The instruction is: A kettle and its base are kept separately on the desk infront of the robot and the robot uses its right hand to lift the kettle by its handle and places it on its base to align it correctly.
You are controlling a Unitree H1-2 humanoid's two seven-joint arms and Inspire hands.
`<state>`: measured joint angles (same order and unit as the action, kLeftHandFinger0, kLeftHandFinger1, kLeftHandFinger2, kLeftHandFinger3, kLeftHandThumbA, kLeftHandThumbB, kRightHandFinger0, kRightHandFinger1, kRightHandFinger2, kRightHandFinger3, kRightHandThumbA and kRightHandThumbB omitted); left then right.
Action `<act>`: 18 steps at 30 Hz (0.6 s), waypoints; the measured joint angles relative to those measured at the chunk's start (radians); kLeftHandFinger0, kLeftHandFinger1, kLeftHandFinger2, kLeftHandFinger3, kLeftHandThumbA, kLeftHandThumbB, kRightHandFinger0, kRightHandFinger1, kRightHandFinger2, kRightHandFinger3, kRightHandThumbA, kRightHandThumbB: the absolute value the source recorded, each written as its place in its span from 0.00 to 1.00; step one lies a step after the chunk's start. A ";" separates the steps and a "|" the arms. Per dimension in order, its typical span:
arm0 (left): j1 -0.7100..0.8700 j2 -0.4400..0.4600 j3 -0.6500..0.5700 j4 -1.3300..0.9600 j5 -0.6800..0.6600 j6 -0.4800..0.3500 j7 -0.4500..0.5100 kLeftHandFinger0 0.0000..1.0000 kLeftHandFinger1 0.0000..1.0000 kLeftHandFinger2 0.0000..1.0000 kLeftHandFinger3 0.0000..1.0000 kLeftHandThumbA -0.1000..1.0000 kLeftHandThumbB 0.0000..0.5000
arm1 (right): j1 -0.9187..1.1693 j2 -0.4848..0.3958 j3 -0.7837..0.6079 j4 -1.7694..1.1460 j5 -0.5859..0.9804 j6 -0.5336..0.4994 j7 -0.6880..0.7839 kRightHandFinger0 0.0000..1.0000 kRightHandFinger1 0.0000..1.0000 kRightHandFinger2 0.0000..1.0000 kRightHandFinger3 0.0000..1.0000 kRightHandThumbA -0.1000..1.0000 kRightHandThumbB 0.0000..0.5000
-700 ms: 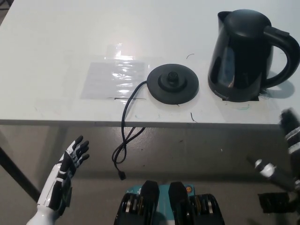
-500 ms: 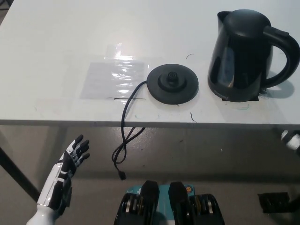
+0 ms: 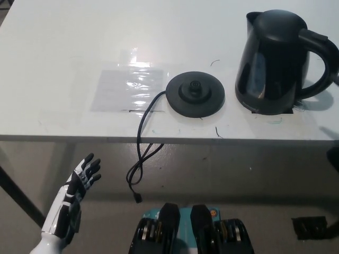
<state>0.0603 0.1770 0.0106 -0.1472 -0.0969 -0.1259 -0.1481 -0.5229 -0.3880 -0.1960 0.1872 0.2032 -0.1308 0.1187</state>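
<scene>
The left robot hand (image 3: 80, 182) rests below the worktop's front edge at lower left, fingers spread, holding nothing. Of the right robot hand only a dark blur shows at the far right edge, perhaps part of it; whether it is released or clenched cannot be told.

On the white worktop (image 3: 63, 63), the black kettle (image 3: 275, 61) stands upright at the right, glossy, spout toward the left, handle looping out to the right. Its round black base (image 3: 195, 94) lies just beside it to the left, apart from it. The base's cord (image 3: 140, 143) trails over the front edge. No lettering is readable.
</scene>
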 measured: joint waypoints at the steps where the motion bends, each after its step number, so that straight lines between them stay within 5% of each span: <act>1: -0.001 0.000 0.000 0.001 0.000 0.000 0.000 1.00 1.00 1.00 1.00 1.00 0.10 | -0.010 0.001 0.002 0.015 0.000 0.002 0.001 1.00 1.00 1.00 1.00 1.00 0.67; 4: -0.003 0.000 0.001 0.001 0.000 -0.002 0.000 1.00 1.00 1.00 1.00 1.00 0.18 | -0.047 0.006 0.008 0.056 0.003 0.012 0.005 1.00 1.00 1.00 1.00 1.00 0.63; 9: -0.005 0.001 0.002 0.001 0.000 -0.002 0.000 1.00 1.00 1.00 1.00 0.98 0.21 | -0.091 0.027 0.012 0.127 0.018 0.018 0.021 1.00 1.00 1.00 1.00 0.97 0.70; 18: -0.014 0.017 0.002 0.001 0.001 -0.002 -0.001 1.00 1.00 1.00 1.00 0.97 0.19 | -0.145 0.055 0.008 0.247 0.059 0.026 0.050 1.00 1.00 1.00 1.00 0.97 0.74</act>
<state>0.0460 0.1941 0.0123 -0.1461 -0.0964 -0.1275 -0.1492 -0.6674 -0.3334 -0.1877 0.4343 0.2621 -0.1047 0.1690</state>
